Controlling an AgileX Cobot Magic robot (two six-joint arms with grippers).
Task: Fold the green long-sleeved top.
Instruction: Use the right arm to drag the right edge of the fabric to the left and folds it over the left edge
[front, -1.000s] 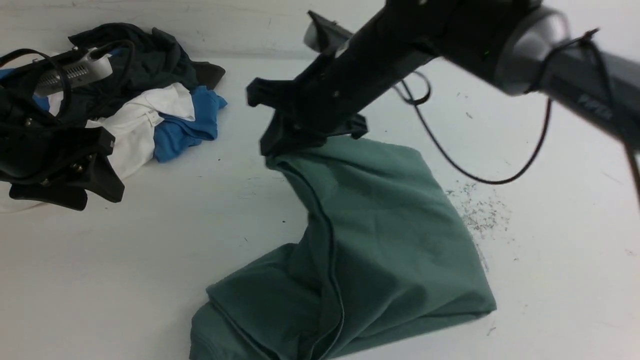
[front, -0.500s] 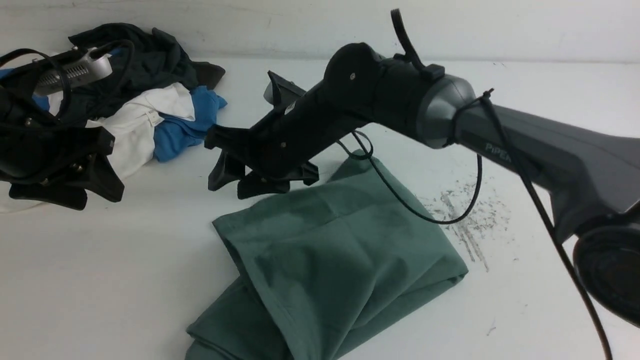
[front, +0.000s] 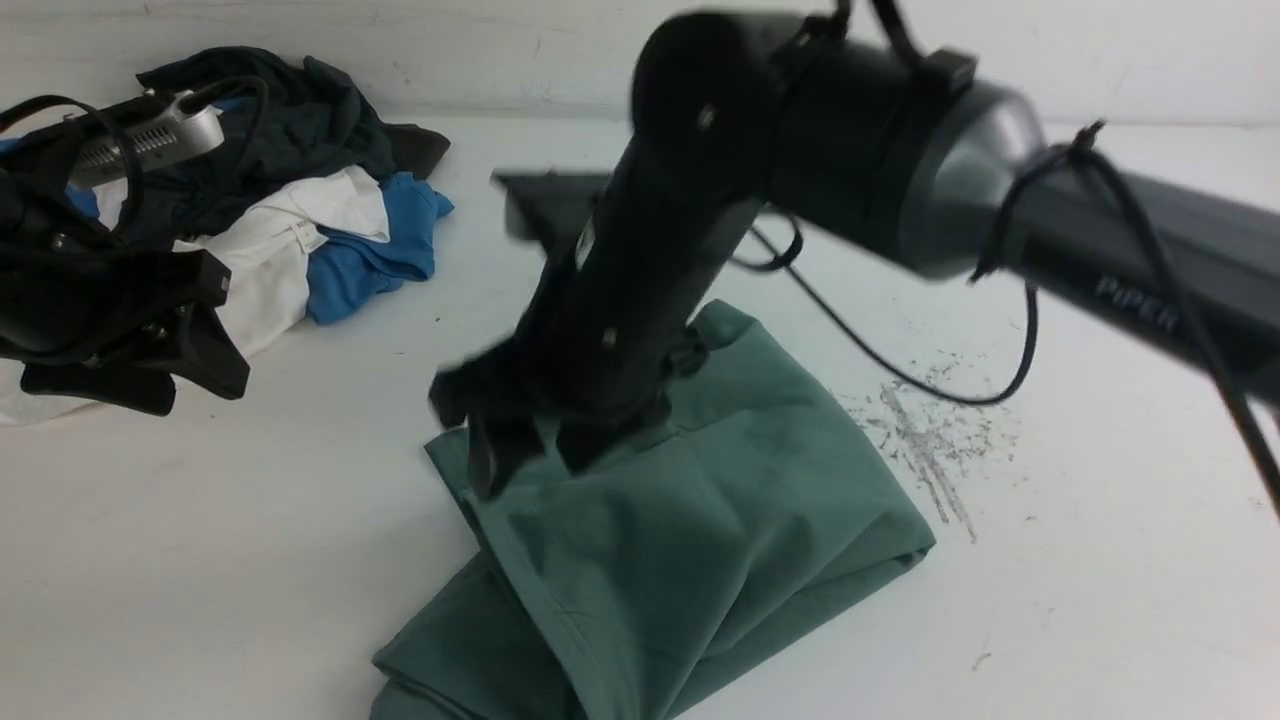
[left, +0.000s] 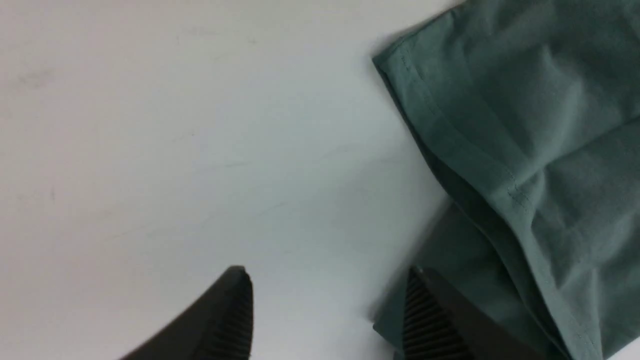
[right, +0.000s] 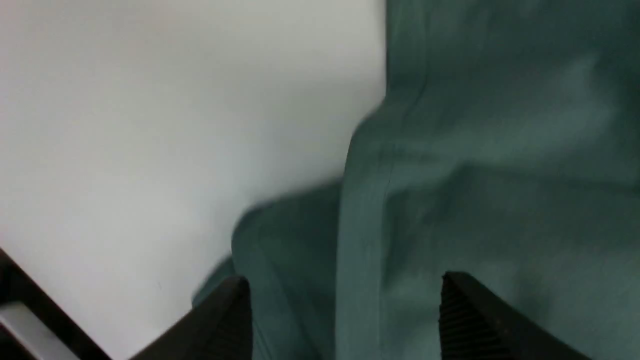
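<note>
Toward the worktop's (front: 200, 580) front edge: folding maybe half done

Front view: green long-sleeved top (front: 700, 520) lies doubled over but bunched, so I'd say more folds are left. Right gripper (front: 520, 460) hangs over it, jaws apart, empty. Left wrist: left gripper (left: 327, 285) spread wide beside the hem. Right wrist: nothing pinched.

robotics lab bench: bare white tabletop (front: 200, 550) with grey scuff marks (front: 930, 450), cabled black robot arm (front: 1150, 270) marked "piper", mixed garment heap (front: 300, 230) at far left.

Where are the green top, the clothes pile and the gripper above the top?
green top (front: 720, 520): front view, flat upper layer.
clothes pile (front: 290, 250): front view, white garment.
right gripper (front: 525, 460): front view, between its fingertips.
</note>
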